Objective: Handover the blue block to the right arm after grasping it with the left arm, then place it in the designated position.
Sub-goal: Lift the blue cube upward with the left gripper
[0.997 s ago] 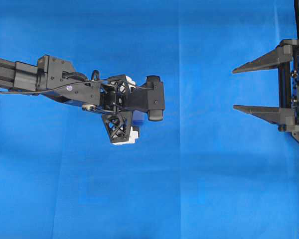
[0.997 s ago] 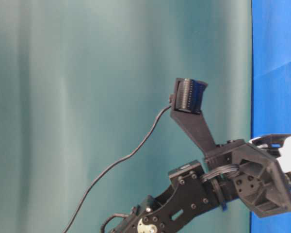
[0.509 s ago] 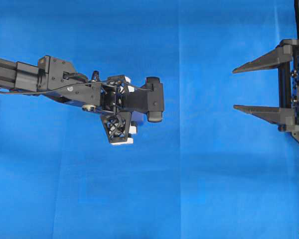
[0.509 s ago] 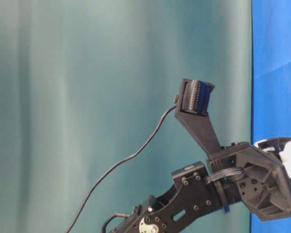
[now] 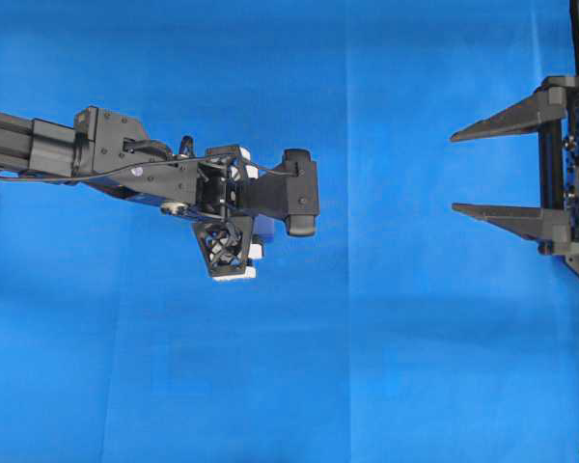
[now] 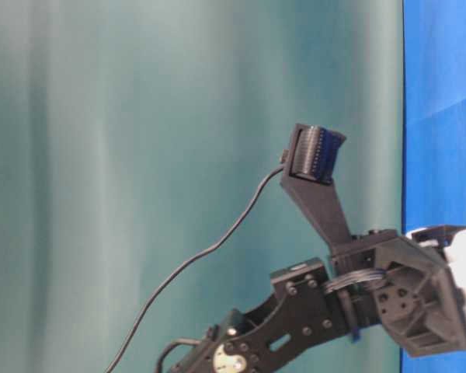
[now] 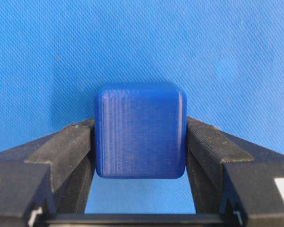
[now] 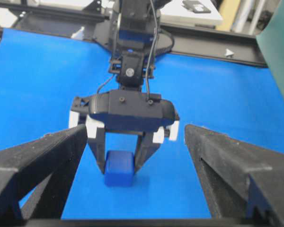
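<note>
The blue block (image 7: 140, 130) sits pinched between the two black fingers of the left tool (image 7: 140, 156), one finger flat against each side face, so the tool is clamped on it. In the right wrist view the block (image 8: 119, 168) hangs at the fingertips, low over the blue cloth (image 8: 38, 85); whether its underside rests on the cloth or is just clear of it, I cannot tell. Gripping it by two opposite faces, out at the fingertips, looks sensible for a handover: it leaves the other faces free for a second pair of fingers.

From overhead, the left arm (image 5: 106, 154) reaches in from the left edge across the table, its wrist bent so the tool (image 5: 234, 253) points down at the cloth. The wrist camera (image 5: 297, 191) juts out ahead of it and the tool hides most of the block from above.

Well apart, on the right side, the right arm (image 5: 569, 164) is drawn back by the edge with its tool (image 5: 454, 174) held level, the two long pointed fingers spread wide and aimed toward the left arm, nothing between them. That seems a waiting pose, lined up to receive the block once it is lifted and carried over.
</note>
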Robot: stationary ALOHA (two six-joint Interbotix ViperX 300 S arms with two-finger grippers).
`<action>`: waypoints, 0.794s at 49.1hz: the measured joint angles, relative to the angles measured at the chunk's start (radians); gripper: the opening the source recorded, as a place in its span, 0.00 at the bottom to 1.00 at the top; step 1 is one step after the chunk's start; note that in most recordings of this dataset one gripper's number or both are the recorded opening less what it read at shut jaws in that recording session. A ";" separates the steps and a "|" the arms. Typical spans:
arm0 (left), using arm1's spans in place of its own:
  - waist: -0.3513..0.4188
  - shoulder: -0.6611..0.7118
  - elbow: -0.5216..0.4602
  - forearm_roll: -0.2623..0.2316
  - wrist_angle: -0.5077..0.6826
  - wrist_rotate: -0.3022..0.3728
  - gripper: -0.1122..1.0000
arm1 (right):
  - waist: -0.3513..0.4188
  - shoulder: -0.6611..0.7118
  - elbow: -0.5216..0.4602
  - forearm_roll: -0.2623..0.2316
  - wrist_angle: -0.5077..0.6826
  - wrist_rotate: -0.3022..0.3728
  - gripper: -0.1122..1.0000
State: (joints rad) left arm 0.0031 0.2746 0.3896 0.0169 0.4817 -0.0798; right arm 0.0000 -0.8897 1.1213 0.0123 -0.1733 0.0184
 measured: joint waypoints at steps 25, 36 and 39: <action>-0.005 -0.209 -0.086 0.000 0.204 -0.020 0.54 | 0.000 0.005 -0.002 0.000 0.000 0.000 0.97; -0.008 -0.253 -0.150 0.000 0.314 -0.020 0.54 | 0.000 0.005 0.000 0.000 0.000 0.000 0.97; -0.009 -0.265 -0.170 0.000 0.341 -0.018 0.54 | 0.000 0.005 0.000 0.000 0.000 0.000 0.97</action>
State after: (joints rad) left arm -0.0061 0.0092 0.2194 0.0169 0.8222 -0.0982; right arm 0.0000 -0.8851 1.1213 0.0123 -0.1733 0.0184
